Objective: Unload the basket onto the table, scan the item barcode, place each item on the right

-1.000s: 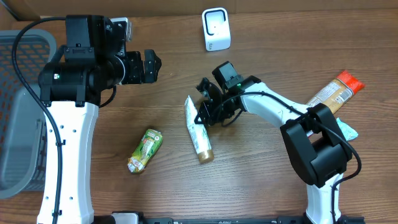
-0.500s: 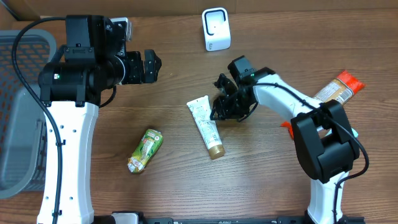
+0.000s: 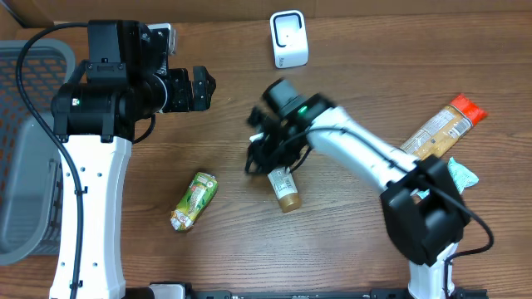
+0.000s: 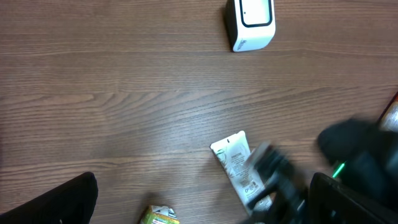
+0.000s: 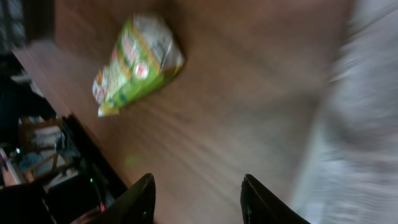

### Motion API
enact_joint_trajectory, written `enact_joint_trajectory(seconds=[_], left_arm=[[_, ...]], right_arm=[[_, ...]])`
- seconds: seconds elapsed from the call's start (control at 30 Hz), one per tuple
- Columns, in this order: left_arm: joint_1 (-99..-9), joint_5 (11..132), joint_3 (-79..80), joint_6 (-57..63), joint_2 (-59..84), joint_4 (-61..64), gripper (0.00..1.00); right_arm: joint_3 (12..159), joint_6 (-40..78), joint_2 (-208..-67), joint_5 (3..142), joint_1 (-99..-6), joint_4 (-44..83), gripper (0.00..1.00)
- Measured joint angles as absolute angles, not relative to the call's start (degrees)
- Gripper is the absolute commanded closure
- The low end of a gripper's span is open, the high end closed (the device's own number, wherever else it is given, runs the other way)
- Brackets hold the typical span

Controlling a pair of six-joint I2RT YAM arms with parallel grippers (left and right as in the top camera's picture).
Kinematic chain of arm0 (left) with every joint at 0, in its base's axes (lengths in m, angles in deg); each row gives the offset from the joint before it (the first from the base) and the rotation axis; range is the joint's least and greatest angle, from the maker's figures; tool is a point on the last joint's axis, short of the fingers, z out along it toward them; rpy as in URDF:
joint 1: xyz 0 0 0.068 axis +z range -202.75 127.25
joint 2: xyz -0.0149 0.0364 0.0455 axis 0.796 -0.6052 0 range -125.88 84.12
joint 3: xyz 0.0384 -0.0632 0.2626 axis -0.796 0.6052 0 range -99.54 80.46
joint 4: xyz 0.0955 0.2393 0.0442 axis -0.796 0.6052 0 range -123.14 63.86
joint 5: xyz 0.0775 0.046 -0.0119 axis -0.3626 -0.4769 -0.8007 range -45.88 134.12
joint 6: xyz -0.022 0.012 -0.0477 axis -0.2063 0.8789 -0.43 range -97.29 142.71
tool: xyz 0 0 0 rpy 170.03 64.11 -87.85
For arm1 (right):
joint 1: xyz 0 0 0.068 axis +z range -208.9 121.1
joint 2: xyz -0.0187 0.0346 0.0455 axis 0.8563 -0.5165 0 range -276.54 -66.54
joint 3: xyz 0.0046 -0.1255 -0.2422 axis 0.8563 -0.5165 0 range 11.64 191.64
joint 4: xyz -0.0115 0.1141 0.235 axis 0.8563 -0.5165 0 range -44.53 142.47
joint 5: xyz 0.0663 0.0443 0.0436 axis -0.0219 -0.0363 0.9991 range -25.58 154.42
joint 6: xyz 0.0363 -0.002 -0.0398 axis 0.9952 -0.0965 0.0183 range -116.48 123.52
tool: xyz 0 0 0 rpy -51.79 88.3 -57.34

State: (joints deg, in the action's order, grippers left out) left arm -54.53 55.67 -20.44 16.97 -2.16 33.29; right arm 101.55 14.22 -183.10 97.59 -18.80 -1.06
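right pincer [image 5: 200,194] swung left over tube [image 4: 235,163] | tube diagonal, cap [image 3: 288,200] front-right | left pincer [image 3: 202,89], right pincer agape, empty

Soft even light; right wrist view heavily motion-blurred.

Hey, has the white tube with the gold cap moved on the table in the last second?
Yes. The white tube has slid right: its gold cap end now lies farther from the green pouch, which stayed put.
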Motion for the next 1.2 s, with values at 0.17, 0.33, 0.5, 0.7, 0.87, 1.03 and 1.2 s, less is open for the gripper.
enact_joint_trajectory(seconds=[0.17, 0.33, 0.5, 0.7, 0.87, 1.03, 1.2], left_arm=[[-54.6, 55.7, -20.4, 17.0, -2.2, 33.3, 0.0], [-54.6, 55.7, -20.4, 17.0, -2.2, 33.3, 0.0], [-54.6, 55.7, -20.4, 17.0, -2.2, 33.3, 0.01], [-54.5, 55.7, -20.4, 17.0, -2.2, 33.3, 0.01], [-54.5, 55.7, -20.4, 17.0, -2.2, 33.3, 0.0], [-54.5, 55.7, -20.4, 17.0, -2.2, 33.3, 0.0], [-54.6, 55.7, -20.4, 17.0, -2.2, 33.3, 0.0]], right_arm=[[97.0, 21.1, -183.1, 91.7, -13.0, -0.7, 0.53], [93.2, 25.3, -183.1, 84.6, -12.7, -4.8, 0.53], [92.7, 28.4, -183.1, 72.7, -14.8, -11.4, 0.54], [92.6, 29.9, -183.1, 60.2, -22.0, -7.8, 0.55], [92.6, 24.8, -183.1, 55.6, -30.0, 1.6, 0.54], [92.6, 17.5, -183.1, 56.7, -37.2, 9.7, 0.54], [92.6, 15.3, -183.1, 70.6, -42.8, 12.7, 0.59]])
